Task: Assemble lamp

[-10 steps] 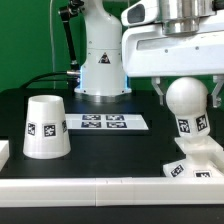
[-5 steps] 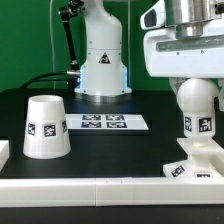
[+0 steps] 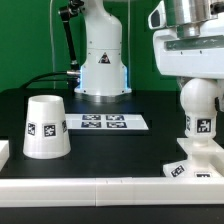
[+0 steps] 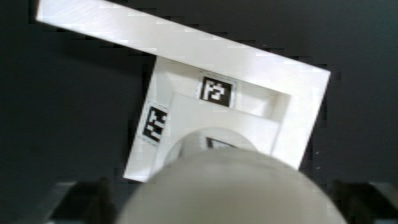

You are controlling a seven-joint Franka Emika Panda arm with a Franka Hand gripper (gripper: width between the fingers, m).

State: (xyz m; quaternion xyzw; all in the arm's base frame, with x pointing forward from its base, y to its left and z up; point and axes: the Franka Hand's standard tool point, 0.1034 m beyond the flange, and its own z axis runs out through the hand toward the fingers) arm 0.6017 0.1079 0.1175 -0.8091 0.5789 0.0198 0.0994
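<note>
In the exterior view, the pincer (image 3: 199,92) is reaching down from above and closing on the round head of the bulb (image 3: 200,118). Its jaws look drawn in against the head, though the white housing is hiding most of them. The bulb is standing upright over the base (image 3: 190,168), which is lying on the worktop (image 3: 110,150) at the exterior view's right. The stem is meeting the base's raised middle, but whether it is fully seated I cannot tell. The shade (image 3: 45,128) is sitting mouth-down well apart at the exterior view's left, and the marker board (image 3: 103,122) is lying between the two, further back.

In the wrist view, the bulb's head (image 4: 231,185) is filling the near field, blurred, and is covering part of the base (image 4: 267,75) beneath it. The joint itself is hidden. Two tags on the base's sides are showing clear of the head.

To my judgement, the step in hand is joining the bulb to the base. Doing it well is calling for:
- keeping the bulb plumb over the middle of the base;
- pressing straight down rather than sideways, so the light base is not sliding or tipping;
- holding the grip firm on the smooth head;
- letting go only once the stem is sitting fully home.
</note>
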